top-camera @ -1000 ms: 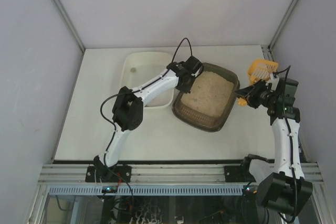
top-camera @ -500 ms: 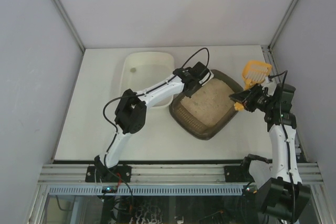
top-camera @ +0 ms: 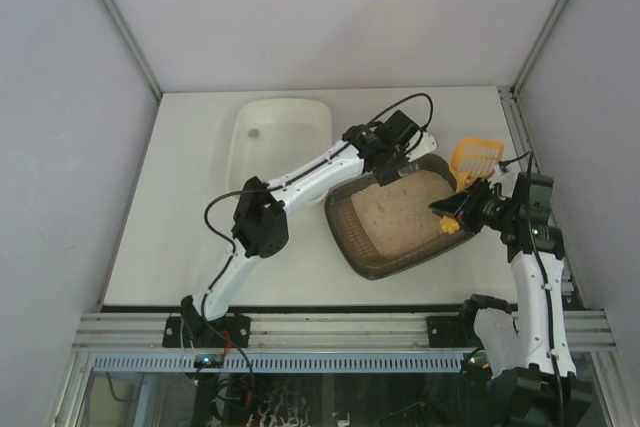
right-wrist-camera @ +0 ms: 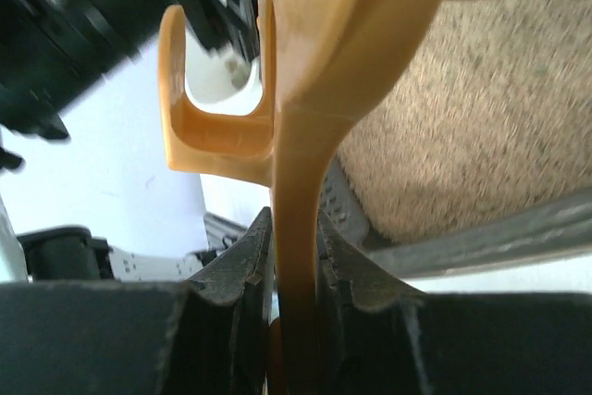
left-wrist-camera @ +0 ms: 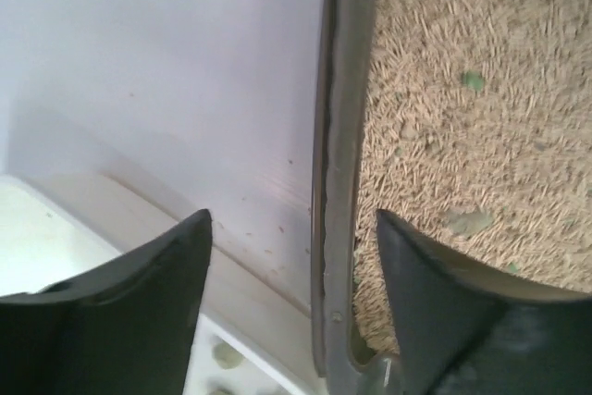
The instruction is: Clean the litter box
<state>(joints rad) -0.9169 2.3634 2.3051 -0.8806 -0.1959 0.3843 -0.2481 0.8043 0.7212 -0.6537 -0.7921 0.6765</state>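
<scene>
Right gripper is squeezing the flat handle of the yellow slotted plastic scoop. In the right wrist view its two dark fingers are pressing on the handle from both sides, with no gap. In the top view the scoop is pointing from this gripper toward 12 o'clock. Its slotted head is hanging at about 2 o'clock of the litter box, just outside the right rim and above the white table. I cannot tell if the head is touching the table or the rim.

The left gripper is standing open. Its jaws are well apart and are straddling the rim of the dark brown rounded-rectangular plastic litter box. One jaw is hanging outside over the table, and the other is hanging inside over the beige sandy litter. In the top view this gripper is sitting at 12 o'clock of the box, on the far rim. A few small greenish pieces are lying on the litter close to it.

The litter box is resting on the table, right of the middle, and is lying askew to the table edges. The white rounded-rectangular plastic tub is lying at 10 o'clock from it, just beside it. The left arm is covering the place between them, so I cannot tell if they are touching.
</scene>
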